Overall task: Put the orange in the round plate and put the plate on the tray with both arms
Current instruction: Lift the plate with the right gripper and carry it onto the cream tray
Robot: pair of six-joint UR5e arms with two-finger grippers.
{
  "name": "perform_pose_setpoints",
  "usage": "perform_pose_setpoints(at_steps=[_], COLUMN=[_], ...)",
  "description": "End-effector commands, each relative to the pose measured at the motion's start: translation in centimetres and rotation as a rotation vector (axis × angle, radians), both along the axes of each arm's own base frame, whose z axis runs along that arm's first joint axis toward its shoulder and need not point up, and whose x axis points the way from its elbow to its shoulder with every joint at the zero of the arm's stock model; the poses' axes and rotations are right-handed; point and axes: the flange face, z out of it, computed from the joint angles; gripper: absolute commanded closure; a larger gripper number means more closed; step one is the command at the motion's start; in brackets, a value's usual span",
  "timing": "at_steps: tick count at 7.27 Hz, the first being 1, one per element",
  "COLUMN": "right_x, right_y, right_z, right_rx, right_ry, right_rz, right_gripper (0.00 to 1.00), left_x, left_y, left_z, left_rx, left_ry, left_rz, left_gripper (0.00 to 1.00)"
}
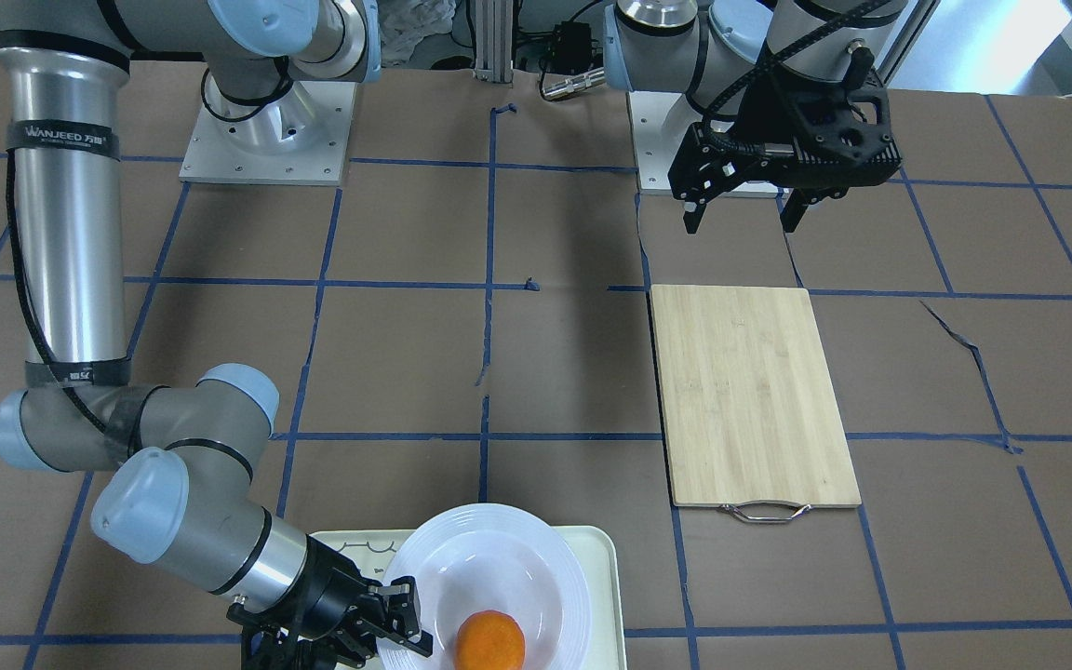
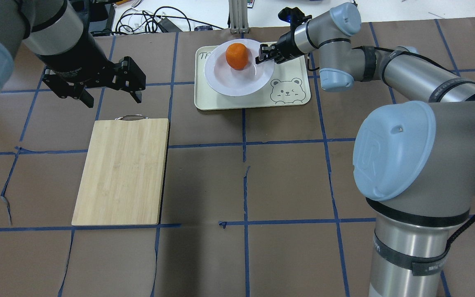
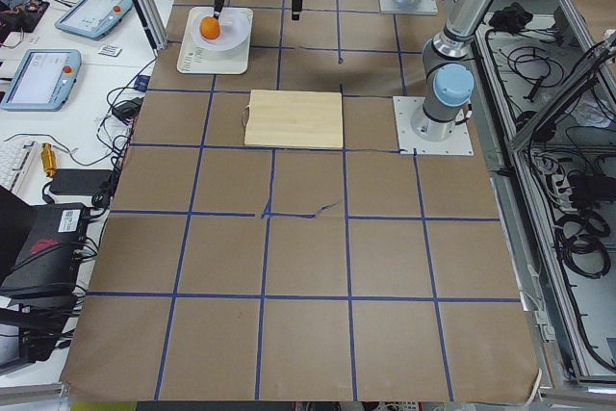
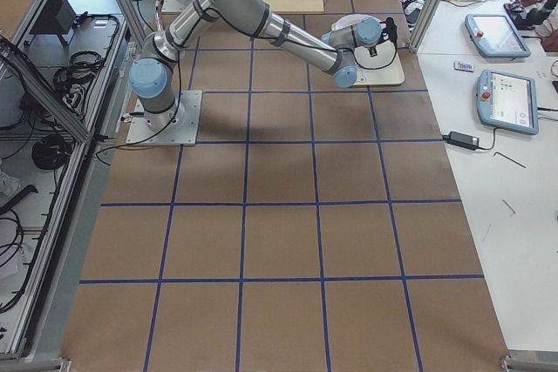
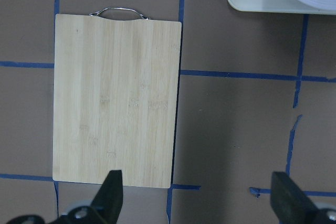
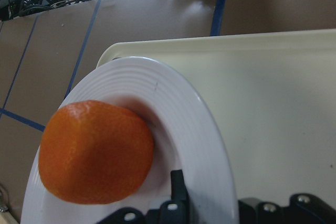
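The orange [image 2: 236, 55] lies in the sunken centre of the round plate [image 2: 241, 84], and the plate is held just above the tray [image 2: 221, 101] at the table's far side. My right gripper [image 2: 262, 53] is at the plate's rim beside the orange. In the right wrist view one finger [image 6: 178, 187] lies inside the rim next to the orange [image 6: 97, 150], and the rim runs between the jaws, so the gripper looks shut on the plate [image 6: 173, 98]. My left gripper [image 2: 111, 99] hangs open and empty above the table, left of the tray.
A bamboo cutting board [image 2: 122, 171] with a metal handle lies on the left half of the table, just under and in front of my left gripper [image 5: 197, 198]. Blue tape lines grid the brown table cover. Cables and a post stand behind the tray.
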Motion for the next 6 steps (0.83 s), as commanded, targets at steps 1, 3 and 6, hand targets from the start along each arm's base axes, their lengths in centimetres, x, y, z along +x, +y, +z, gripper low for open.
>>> perform_pose_setpoints(at_steps=[1,3,6], right_x=[-0.3,-0.3,-0.4], right_y=[-1.3,-2.0,-1.9], right_z=[-1.5,-3.1,-2.6], right_rx=[0.001,0.012,0.066], right_ry=[0.0,0.001,-0.01], right_rz=[-0.003,-0.005,-0.076], right_gripper=[1.0,1.0,0.0], left_x=[0.0,0.0,0.0], left_y=[0.0,0.0,0.0], left_z=[0.0,-0.1,-0.1], left_rx=[-0.001,0.002,0.002], left_ry=[0.003,0.0,0.0], left_rz=[0.004,0.002,0.004], left_gripper=[0.0,0.0,0.0])
